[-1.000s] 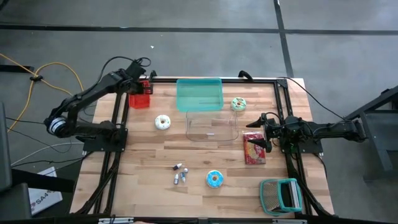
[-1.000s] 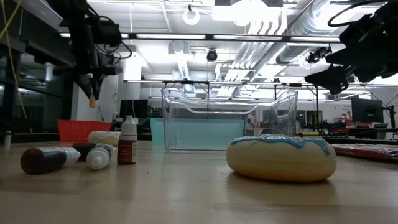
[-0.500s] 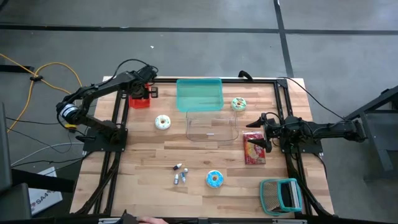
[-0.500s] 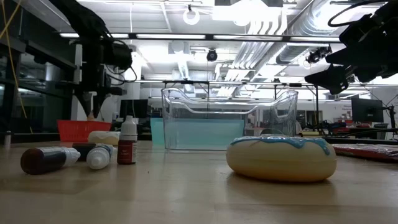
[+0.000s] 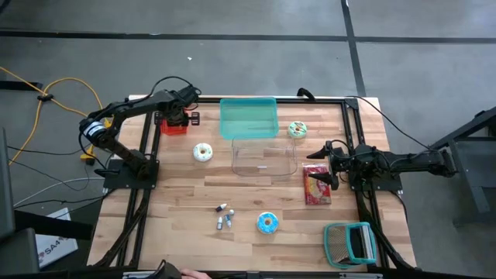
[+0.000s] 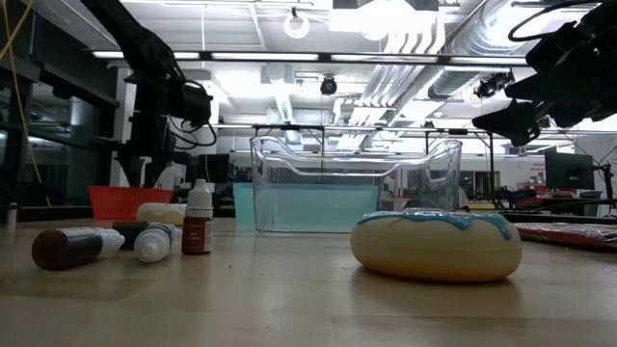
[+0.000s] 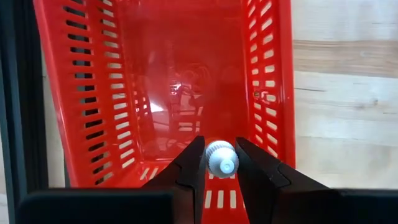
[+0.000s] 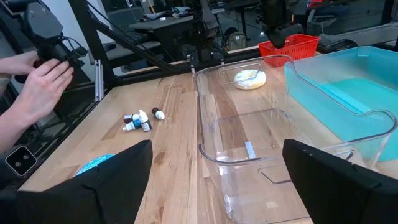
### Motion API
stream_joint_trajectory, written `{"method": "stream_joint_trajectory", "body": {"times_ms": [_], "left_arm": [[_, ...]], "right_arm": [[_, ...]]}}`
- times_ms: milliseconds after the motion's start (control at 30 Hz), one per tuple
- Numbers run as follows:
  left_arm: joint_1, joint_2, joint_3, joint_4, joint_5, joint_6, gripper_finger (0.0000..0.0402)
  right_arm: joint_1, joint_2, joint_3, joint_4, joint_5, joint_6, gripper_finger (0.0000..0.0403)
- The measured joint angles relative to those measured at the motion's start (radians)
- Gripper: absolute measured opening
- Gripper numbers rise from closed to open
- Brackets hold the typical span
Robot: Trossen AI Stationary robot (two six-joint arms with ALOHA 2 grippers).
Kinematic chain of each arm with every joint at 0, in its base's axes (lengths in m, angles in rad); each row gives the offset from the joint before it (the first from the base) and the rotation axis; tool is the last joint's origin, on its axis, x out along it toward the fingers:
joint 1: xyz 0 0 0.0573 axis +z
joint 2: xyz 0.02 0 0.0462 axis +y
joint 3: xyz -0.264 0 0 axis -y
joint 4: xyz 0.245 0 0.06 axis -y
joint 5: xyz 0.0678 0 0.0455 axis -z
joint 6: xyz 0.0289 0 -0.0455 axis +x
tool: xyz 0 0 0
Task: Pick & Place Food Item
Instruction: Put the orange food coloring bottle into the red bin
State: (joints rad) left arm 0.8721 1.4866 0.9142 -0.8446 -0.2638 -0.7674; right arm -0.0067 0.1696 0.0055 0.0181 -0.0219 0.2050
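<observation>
Squarely between left jaws: seemingly bottle (image 7: 221, 162)

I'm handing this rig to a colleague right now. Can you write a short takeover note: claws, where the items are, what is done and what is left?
Left claw: shut on a small white-capped bottle, pointing down over the red basket at the table's far left corner.
Right claw: open, parked at the right edge by the red snack packet.
Items: four small bottles are near the front centre; doughnuts sit on the table, white, green and blue.
Done: bottle carried to the basket.
Left: release it; nothing lies in the basket yet.
</observation>
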Motion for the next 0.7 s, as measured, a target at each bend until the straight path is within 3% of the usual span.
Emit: {"method": "stream_joint_trajectory", "body": {"times_ms": [700], "left_arm": [[0.003,0.000,0.000,-0.001,-0.001,0.037,0.0081]], "right_arm": [[0.000,0.000,0.000,0.000,0.000,0.000,0.0350]]}}
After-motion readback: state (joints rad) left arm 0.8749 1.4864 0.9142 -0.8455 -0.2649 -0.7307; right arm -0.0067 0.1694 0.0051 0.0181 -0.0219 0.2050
